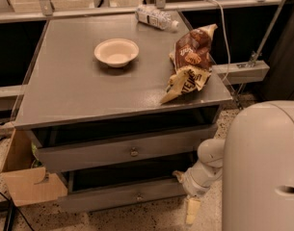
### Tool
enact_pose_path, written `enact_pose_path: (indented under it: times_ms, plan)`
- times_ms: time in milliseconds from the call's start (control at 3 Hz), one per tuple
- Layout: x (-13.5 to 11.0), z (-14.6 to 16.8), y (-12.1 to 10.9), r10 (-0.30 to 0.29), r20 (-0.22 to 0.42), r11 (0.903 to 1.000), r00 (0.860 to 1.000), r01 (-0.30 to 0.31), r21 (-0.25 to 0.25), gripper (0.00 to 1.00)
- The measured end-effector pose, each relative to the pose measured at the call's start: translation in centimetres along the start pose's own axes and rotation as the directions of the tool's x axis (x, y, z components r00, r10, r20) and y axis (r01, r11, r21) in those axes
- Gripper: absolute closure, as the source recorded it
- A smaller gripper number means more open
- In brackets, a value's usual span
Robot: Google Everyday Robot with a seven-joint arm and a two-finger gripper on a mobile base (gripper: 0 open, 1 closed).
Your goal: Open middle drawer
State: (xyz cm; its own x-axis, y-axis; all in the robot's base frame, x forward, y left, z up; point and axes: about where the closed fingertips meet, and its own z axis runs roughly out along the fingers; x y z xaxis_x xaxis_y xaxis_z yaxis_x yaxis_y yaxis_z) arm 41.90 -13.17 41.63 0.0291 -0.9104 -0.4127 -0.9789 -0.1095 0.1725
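The grey cabinet (88, 95) shows two drawer fronts below its top. The upper one, the middle drawer (88, 154), is wide and shallow with a small round metal knob (134, 152). It sticks out a little past the tabletop edge, with a dark gap above it. The lower drawer (103, 198) has its own knob (138, 196). My gripper (192, 211) hangs low at the cabinet's front right corner, beside the right end of the lower drawer. It is below and right of the middle drawer and holds nothing that I can see. My white arm (207, 165) leads up from it.
On the cabinet top lie a white bowl (116, 52), a brown snack bag (191, 61) at the right edge, and a plastic bottle (156, 17) at the back. A cardboard box (28, 184) stands on the floor at the left. My white body (262, 172) fills the lower right.
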Motion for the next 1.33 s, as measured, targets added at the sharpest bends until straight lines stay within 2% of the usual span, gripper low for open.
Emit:
enact_pose_path:
  times_ms: [333,667,1000,1333]
  plan:
    - [0.4,-0.2,1.8,0.017,-0.003,0.9987,1.0,-0.017,-0.048,0.0]
    - [0.3,-0.6,1.9,0.018,-0.004,0.9987,1.0,-0.018,-0.049,0.0]
    - [0.8,-0.6,3.5,0.04,-0.004,0.9959,0.999,-0.041,-0.081,0.0]
    - [0.6,-0.9,3.6,0.041,-0.004,0.9959,0.999,-0.041,-0.081,0.0]
